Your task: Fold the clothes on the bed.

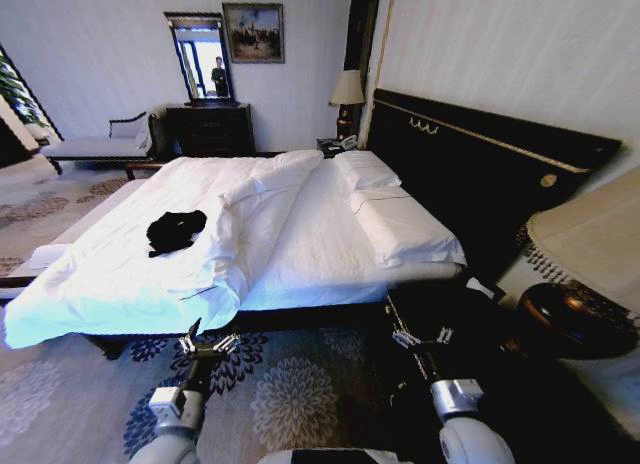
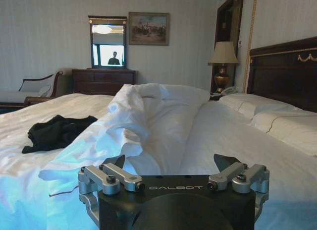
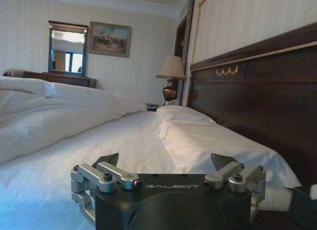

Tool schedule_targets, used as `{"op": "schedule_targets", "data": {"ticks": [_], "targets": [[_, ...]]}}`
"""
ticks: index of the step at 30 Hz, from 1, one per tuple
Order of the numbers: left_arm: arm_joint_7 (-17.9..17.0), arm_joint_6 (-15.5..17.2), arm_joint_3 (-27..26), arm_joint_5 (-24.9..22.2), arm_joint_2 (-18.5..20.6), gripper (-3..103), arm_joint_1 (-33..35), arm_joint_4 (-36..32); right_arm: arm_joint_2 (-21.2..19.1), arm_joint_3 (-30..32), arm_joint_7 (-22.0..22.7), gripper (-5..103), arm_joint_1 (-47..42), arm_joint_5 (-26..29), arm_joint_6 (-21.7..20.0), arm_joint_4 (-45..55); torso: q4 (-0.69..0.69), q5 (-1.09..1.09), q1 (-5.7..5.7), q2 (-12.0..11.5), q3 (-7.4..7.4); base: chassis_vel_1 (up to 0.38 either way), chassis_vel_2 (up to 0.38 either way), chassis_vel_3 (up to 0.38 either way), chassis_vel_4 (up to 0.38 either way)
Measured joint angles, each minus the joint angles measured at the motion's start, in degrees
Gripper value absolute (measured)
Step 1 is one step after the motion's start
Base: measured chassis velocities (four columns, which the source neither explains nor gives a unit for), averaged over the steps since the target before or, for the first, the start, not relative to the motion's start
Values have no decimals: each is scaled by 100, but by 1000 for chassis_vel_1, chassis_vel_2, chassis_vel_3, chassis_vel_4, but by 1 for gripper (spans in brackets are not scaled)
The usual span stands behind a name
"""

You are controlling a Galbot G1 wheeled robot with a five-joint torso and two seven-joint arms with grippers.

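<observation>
Both jaws stand released and hold nothing: the left gripper [image 1: 209, 342] and the right gripper [image 1: 421, 336] hover at about the height of the bed [image 1: 330, 244] top, by its near edge. On the left part of the white duvet [image 1: 120, 274] lies the black T-shirt [image 1: 175, 230], crumpled, so its lettering is hidden.

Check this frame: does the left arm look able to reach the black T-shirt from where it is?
Probably not yet. The left gripper hangs open short of the bed edge, while the crumpled black T-shirt lies well in on the duvet. Nothing blocks it; the gap is the problem.
</observation>
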Motion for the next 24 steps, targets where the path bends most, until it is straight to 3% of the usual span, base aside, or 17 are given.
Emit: {"op": "schedule_targets", "data": {"ticks": [24], "targets": [[22, -20, -29, -13, -24, 100, -86, 18, 80, 116, 38, 100, 196, 49, -55, -111, 0, 1, 0, 0, 0, -74, 80, 70, -78]]}}
